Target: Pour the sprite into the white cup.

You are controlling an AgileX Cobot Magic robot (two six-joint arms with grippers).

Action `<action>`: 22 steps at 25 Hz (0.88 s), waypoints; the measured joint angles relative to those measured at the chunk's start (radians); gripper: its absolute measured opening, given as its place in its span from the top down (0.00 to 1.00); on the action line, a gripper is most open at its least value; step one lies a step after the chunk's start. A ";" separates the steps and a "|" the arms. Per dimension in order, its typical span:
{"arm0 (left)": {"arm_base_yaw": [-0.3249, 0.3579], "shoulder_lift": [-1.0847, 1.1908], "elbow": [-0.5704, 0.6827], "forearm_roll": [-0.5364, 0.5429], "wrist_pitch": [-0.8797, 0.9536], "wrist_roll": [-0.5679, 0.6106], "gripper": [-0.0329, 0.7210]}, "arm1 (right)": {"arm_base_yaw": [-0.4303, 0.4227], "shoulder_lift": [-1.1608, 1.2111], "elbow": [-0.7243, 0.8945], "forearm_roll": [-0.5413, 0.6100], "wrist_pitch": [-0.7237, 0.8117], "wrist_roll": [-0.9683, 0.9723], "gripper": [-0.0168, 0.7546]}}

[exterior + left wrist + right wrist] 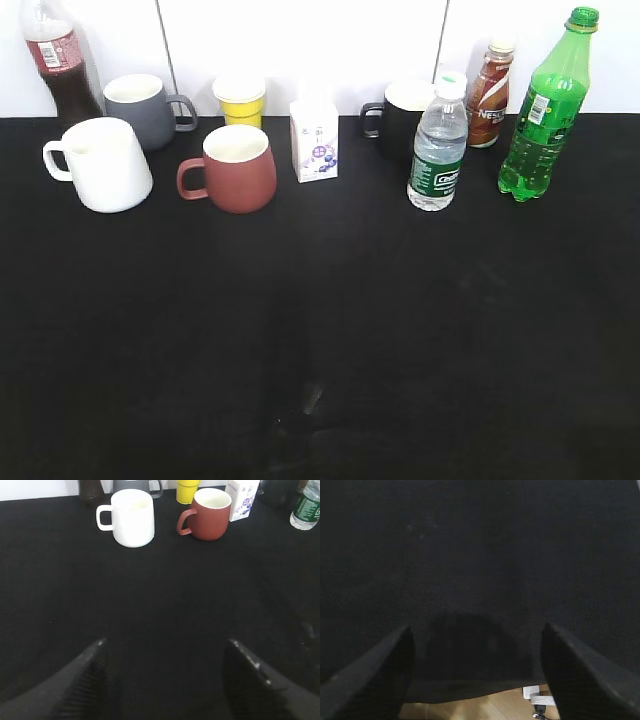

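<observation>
Black cloth (320, 350) fills the exterior view's foreground; we see the white cup (100, 164) upper left, the sprite (548, 108) upright upper right. From the left wrist we watch our left gripper (165, 680) spread empty, cup (131, 517) upper left. Our right gripper (477, 675) gapes over bare cloth.

I read "NES…", likely Nescafé, on the brown bottle (489, 92) at upper right. Labels on the water bottle (437, 142), sprite (545, 108), carton (314, 140) stay illegible.
</observation>
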 joint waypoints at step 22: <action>0.297 -0.058 0.001 -0.001 -0.003 0.000 0.64 | -0.053 -0.147 0.001 -0.005 -0.004 0.000 0.21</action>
